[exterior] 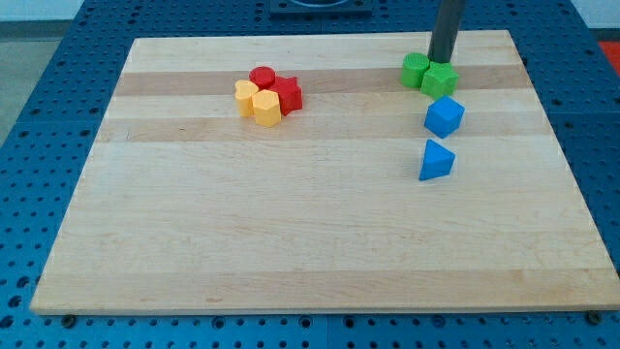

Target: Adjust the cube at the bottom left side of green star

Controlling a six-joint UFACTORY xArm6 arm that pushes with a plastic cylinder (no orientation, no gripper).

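The blue cube (444, 116) sits at the view's right, just below the green star (440, 80) and slightly to its right, close to it. A rounded green block (416, 70) touches the star on its left. My tip (442, 61) is at the top edge of the two green blocks, right behind the star. It is apart from the blue cube, with the star between them.
A blue triangle (436, 160) lies below the blue cube. At the view's top centre-left is a tight cluster: a red cylinder (262, 76), a red star (286, 94), a yellow heart (246, 93) and a yellow hexagon (266, 108). The board's top edge (320, 39) is close behind my tip.
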